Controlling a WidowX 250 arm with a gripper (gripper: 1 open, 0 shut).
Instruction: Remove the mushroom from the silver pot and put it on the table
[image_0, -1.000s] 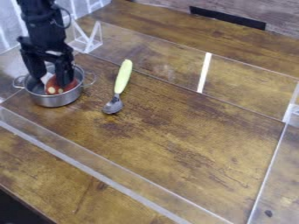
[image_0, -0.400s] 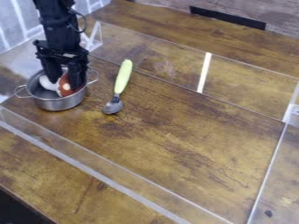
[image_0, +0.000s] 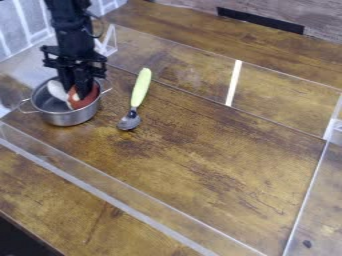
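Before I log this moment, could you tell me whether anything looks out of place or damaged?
Nothing is clearly spilled or broken. The spoon lies loose on the table beside the pot, which may be intended. The table's wood looks worn and patchy, with pale strips across it.

The black gripper (image_0: 75, 72) is hiding part of the blurred red-and-white mushroom (image_0: 83, 95) and of the steel pot's (image_0: 64, 108) far rim, its fingertips are blending too darkly to tell apart, and the picture's top edge is cutting off the arm (image_0: 56, 10) above.
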